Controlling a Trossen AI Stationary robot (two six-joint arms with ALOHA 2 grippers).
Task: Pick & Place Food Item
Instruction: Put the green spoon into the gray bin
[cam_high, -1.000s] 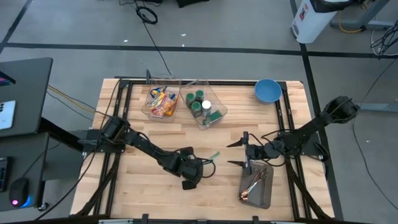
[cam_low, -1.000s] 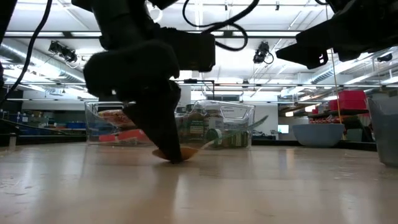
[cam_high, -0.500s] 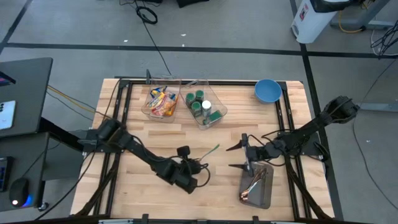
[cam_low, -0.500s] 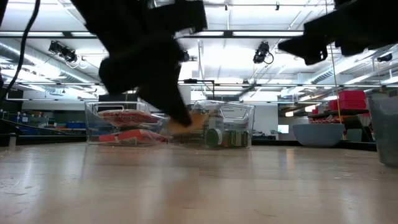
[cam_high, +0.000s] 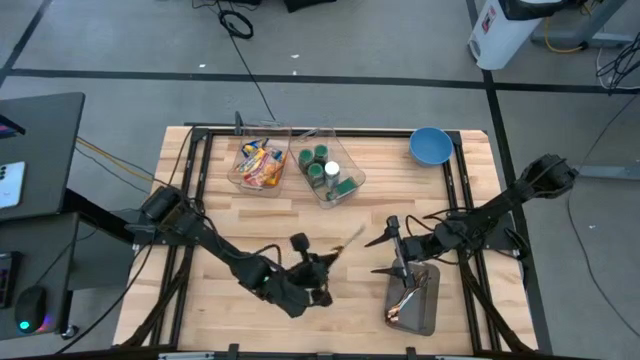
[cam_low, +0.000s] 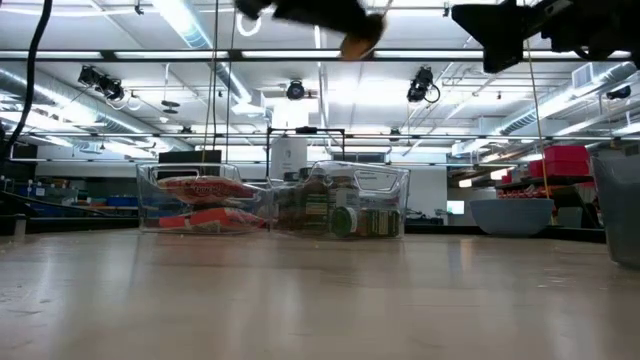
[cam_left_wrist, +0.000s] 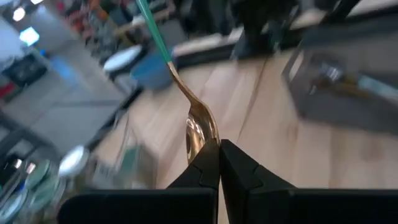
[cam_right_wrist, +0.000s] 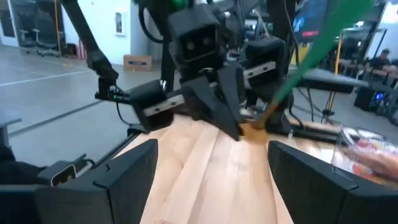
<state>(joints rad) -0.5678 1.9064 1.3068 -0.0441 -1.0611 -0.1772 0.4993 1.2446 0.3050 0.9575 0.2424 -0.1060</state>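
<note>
**Two arms over the desk, one spoon held in the air**

One spoon (cam_high: 343, 243) — gold bowl, green handle — is clamped by its bowl in the left end effector (cam_high: 322, 262), whose fingers are pressed together on it. It is held above the middle of the wooden desk (cam_high: 215, 190), toward its near edge, with the handle slanting up and away toward the right arm. In the left wrist view the spoon's bowl (cam_left_wrist: 202, 130) sits right at the closed fingertips and the green handle runs outward from them.

Just beside it, to the right, the right end effector (cam_high: 386, 254) hovers with its fingers spread wide apart, holding nothing — its tips point toward the spoon. It hangs at the far end of a grey metal tray (cam_high: 428, 309) that carries more cutlery (cam_high: 405, 297).

Farther back stand two clear bins: one with colourful packets (cam_high: 260, 165), one with green-lidded jars (cam_high: 327, 171). A blue bowl (cam_high: 430, 146) rests near the far right corner.
</note>
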